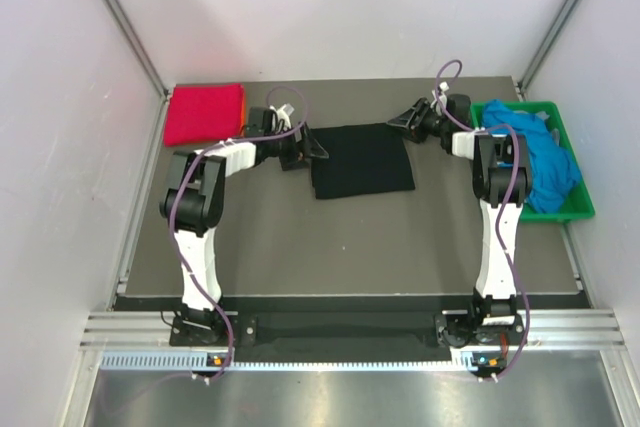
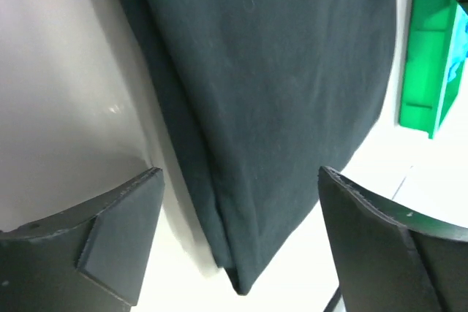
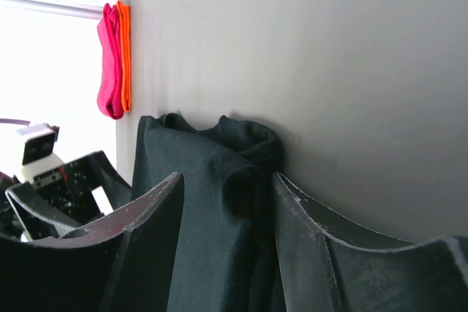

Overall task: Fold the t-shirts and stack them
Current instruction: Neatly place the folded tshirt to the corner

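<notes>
A large black t-shirt (image 1: 362,159) lies folded in a rectangle at the middle of the table. My left gripper (image 1: 318,153) is open at its left edge; in the left wrist view the shirt's folded corner (image 2: 245,272) lies between the spread fingers (image 2: 110,231). My right gripper (image 1: 397,119) is open at the shirt's far right corner; in the right wrist view a bunched fold of black cloth (image 3: 245,173) sits between its jaws. A magenta-red shirt (image 1: 205,113) lies folded at the far left on an orange one (image 3: 125,56). Blue shirts (image 1: 535,162) lie crumpled in the crate.
A green plastic crate (image 1: 570,209) stands at the table's right edge; it also shows in the left wrist view (image 2: 428,71). White walls enclose the table on the left, back and right. The table's near half is bare grey surface (image 1: 340,247).
</notes>
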Tool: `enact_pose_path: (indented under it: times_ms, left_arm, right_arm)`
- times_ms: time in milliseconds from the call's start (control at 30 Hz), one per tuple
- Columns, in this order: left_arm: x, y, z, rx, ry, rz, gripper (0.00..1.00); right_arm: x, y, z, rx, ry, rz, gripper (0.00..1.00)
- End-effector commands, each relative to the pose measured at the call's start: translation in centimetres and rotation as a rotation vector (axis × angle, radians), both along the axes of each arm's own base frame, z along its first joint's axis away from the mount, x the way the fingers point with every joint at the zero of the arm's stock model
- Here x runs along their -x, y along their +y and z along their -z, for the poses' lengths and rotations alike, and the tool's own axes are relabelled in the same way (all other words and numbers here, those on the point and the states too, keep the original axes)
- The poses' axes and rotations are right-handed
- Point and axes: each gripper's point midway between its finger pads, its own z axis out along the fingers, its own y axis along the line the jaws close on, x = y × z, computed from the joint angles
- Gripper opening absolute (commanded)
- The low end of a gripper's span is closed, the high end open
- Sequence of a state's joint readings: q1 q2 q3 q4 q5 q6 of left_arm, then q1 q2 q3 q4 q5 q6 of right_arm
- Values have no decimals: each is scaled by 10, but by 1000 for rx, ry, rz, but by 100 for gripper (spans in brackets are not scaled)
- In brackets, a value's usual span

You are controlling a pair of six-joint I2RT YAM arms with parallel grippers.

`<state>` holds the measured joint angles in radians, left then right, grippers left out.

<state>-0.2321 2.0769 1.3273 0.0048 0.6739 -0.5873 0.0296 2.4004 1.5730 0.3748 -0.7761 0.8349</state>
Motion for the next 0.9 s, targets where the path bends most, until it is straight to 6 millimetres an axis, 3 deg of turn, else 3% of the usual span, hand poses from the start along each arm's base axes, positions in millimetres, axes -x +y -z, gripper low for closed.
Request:
enact_pose_path:
  times_ms: [0,133,200,233,400,633,800,867]
  left_arm:
    - [-11,4,4,-46,-21,-5,89]
    - [-16,10,15,-104,-10,-25,85]
    - [-20,10,18,-110,-1,-18,84]
    - [-18,10,30,-119,40,-12,83]
    - [-25,3,38,-100,63,-12,77]
    - [-17,-6,58,-124,108,-17,73]
    - [-17,-13,68,-127,133,-25,62]
    - [-19,-14,68,-141,132,-35,50]
  right_arm:
    - [2,-1,19,26,7,14,52]
    - [3,0,18,23,4,7,52]
    - [3,0,17,23,0,7,52]
    - [3,-1,18,23,3,10,52]
    - [4,0,17,21,0,9,52]
    - [3,-1,11,17,-9,11,53]
    - [5,-11,-21,12,-62,33,54]
    - [8,-16,-42,18,-84,50,54]
